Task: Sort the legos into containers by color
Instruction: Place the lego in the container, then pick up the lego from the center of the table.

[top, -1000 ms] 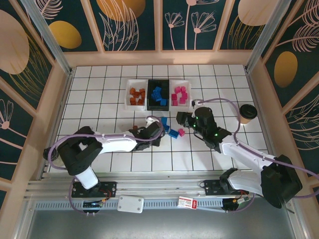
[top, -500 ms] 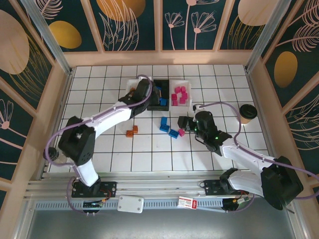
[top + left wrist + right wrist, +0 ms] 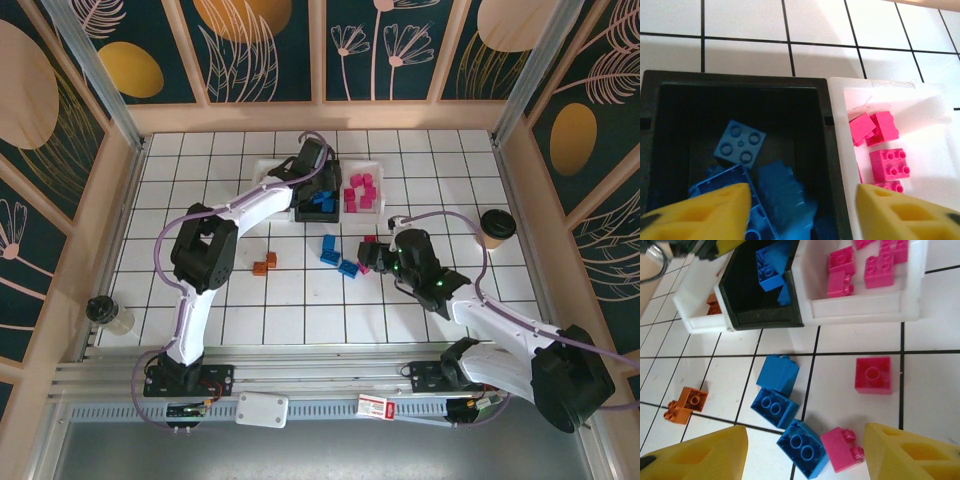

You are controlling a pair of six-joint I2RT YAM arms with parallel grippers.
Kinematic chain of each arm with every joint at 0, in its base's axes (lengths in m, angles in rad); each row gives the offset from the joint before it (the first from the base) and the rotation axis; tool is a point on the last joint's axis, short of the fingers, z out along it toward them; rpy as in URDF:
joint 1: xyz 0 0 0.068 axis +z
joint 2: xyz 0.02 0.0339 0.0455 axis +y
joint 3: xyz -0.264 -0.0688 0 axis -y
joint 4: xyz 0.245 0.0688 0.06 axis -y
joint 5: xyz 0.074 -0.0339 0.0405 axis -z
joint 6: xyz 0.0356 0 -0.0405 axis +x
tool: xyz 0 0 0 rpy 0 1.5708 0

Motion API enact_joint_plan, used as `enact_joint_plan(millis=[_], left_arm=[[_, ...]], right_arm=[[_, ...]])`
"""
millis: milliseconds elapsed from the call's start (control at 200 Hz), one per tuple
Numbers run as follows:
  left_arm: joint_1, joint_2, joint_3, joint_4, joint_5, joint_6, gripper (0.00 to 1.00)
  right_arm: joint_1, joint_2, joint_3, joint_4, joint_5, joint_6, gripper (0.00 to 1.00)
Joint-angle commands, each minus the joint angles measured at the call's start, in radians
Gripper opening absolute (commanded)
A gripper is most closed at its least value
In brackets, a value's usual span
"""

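My left gripper (image 3: 316,186) hangs open over the black container (image 3: 740,80). A blurred blue lego (image 3: 782,195) lies loose between its yellow fingers (image 3: 715,210), on other blue legos (image 3: 740,145). Pink legos (image 3: 888,164) fill the white container (image 3: 880,86) beside it. My right gripper (image 3: 805,455) stands open low over the floor. A blue lego (image 3: 802,447) and a pink lego (image 3: 842,449) sit between its fingers (image 3: 912,455), untouched. Two more blue legos (image 3: 774,407), a pink one (image 3: 872,375) and two orange ones (image 3: 685,402) lie loose nearby.
The left white container (image 3: 695,320) holds orange legos, partly hidden under my left arm. A paper cup (image 3: 497,227) stands at the right wall and a clear cup (image 3: 105,312) at the left. A flat white box and a separate red label lie on the front rail.
My left arm swung from the floor up to the containers and across to the black one, and its jaws opened, letting go a blue lego. My right gripper edged nearer the loose legos.
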Motion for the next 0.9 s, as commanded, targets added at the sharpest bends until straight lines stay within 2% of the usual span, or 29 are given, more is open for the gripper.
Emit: enact_joint_plan(millis=[0, 215, 400, 606, 766, 896], left_arm=[[0.008, -0.035, 0.040, -0.024, 0.048, -0.009, 0.67], [0.008, -0.278, -0.192, 0.121, 0.152, -0.056, 0.98], [0.007, -0.553, -0.511, 0.243, 0.201, -0.112, 0.99], [0.006, -0.808, -0.851, 0.304, 0.126, -0.165, 0.98], [0.006, -0.953, -1.014, 0.299, 0.069, -0.179, 0.98], [0.006, -1.024, -1.086, 0.285, 0.034, -0.175, 0.99]], right_arm=[[0.030, 0.029, 0.010, -0.029, -0.051, -0.051, 0.64], [0.125, 0.204, 0.131, -0.078, -0.012, -0.146, 0.64], [0.162, 0.368, 0.241, -0.074, 0.051, -0.167, 0.64], [0.174, 0.557, 0.370, -0.043, 0.181, -0.013, 0.68], [0.189, 0.688, 0.447, -0.019, 0.238, 0.136, 0.69], [0.191, 0.769, 0.504, -0.037, 0.271, 0.186, 0.68]])
